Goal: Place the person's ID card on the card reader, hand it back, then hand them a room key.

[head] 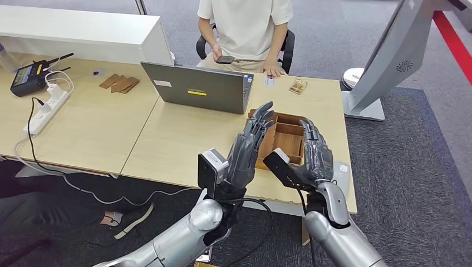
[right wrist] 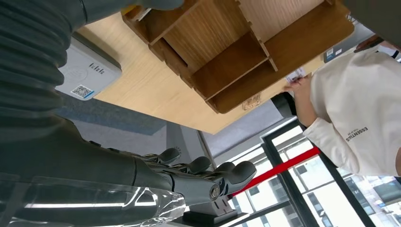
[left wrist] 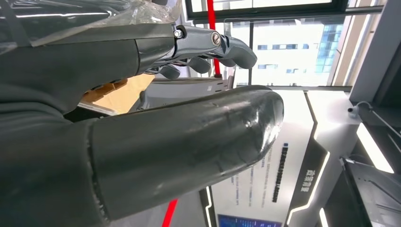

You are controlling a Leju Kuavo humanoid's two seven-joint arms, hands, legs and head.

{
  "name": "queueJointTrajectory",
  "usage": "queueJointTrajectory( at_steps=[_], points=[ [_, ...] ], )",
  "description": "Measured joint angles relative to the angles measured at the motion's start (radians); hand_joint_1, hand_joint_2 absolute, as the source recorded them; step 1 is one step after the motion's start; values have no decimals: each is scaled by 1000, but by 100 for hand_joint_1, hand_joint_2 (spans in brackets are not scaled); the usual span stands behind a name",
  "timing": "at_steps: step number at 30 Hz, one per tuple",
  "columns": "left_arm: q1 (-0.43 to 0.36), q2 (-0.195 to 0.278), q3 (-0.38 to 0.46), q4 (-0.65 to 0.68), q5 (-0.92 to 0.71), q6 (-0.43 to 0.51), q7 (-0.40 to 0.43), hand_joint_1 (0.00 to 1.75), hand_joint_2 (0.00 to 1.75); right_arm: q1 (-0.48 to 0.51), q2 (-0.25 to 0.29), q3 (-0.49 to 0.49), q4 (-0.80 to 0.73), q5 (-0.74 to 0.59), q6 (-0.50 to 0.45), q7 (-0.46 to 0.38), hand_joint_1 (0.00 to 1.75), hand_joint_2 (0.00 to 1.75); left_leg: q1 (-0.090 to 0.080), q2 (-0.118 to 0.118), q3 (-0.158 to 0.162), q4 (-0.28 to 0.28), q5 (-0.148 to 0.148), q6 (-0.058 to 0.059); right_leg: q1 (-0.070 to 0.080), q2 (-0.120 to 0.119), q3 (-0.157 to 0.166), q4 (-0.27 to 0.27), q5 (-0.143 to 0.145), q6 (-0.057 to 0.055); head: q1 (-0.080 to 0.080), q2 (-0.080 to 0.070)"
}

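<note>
Both of my hands are raised over the near edge of the table, fingers stretched out and holding nothing. My left hand [head: 245, 150] [left wrist: 189, 142] is in front of a wooden compartment tray [head: 286, 130] [right wrist: 236, 61], with my right hand [head: 315, 157] [right wrist: 198, 177] at the tray's right side. A white card reader [head: 341, 169] [right wrist: 87, 71] lies by the table's right edge, partly behind my right hand. A small white card [head: 269, 81] [right wrist: 295, 75] lies at the far edge under the seated person's hand [head: 273, 69].
A grey laptop [head: 197, 86] stands open left of the tray. A small tan bundle [head: 299, 86] lies near the card. Wooden pieces [head: 118, 83], a power strip [head: 47, 111] and a black device [head: 28, 78] are at the far left. A white screen stand [head: 384, 61] is on the right.
</note>
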Motion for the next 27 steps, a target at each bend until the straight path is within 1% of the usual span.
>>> queueJointTrajectory(
  at_steps=[10,18,27],
  points=[
    [0,3,-8,-16,-3,-1,7,0,0,3,8,41,31,134,57,54,0,175,0,0,0,0,0,0,0,0,0,0,0,0,0,0],
    [0,3,-18,-23,-2,-1,12,0,0,3,17,59,72,151,71,68,0,175,0,0,0,0,0,0,0,0,0,0,0,0,0,0],
    [0,3,-22,-23,0,-9,11,0,0,-1,23,70,115,148,64,71,0,175,0,0,0,0,0,0,0,0,0,0,0,0,0,0]
  ],
)
